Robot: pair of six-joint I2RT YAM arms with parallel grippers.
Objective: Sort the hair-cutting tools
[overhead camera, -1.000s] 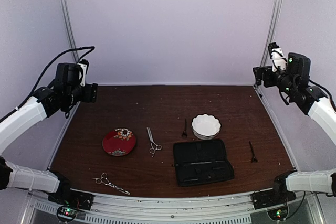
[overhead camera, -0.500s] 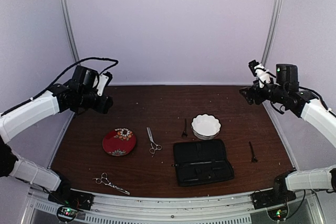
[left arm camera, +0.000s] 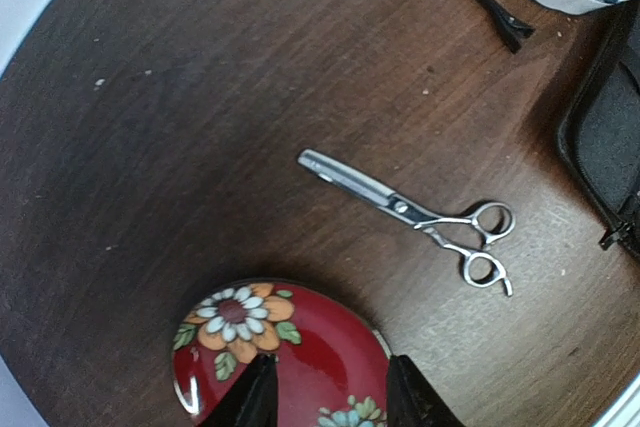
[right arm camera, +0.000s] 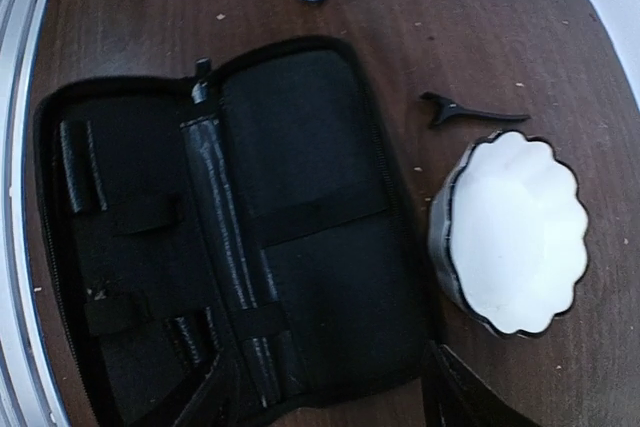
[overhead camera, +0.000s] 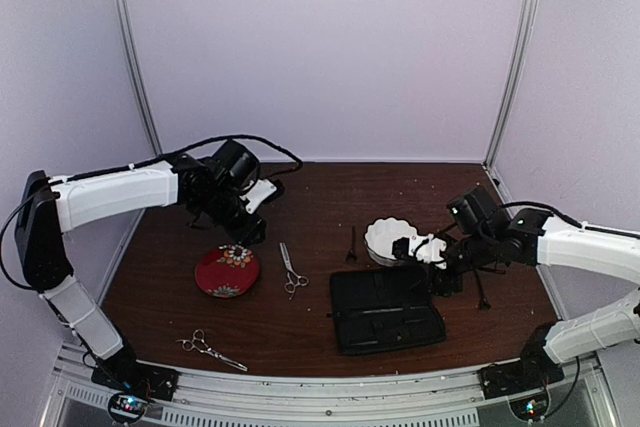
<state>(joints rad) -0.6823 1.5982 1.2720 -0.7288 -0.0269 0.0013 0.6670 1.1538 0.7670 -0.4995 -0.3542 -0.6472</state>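
Left gripper (left arm camera: 330, 377): its fingers are standing apart and holding nothing, hovering over the red plate (left arm camera: 290, 357), likely readying for a grasp.
Nearest tool: the middle scissors (left arm camera: 410, 212) are lying flat just right of the plate, apart from the fingers.
Right gripper (right arm camera: 330, 377): its fingers are gaping wide and empty, hanging over the far right corner of the black case (right arm camera: 250, 237), which is lying open, probably to take tools.
Tools near it: one black clip (right arm camera: 470, 112) is lying left of the white bowl (right arm camera: 515, 232); the other clip (overhead camera: 481, 289) is lying just right of the gripper.
Remaining: the second scissors (overhead camera: 210, 349) are waiting near left; nothing is being sorted yet.
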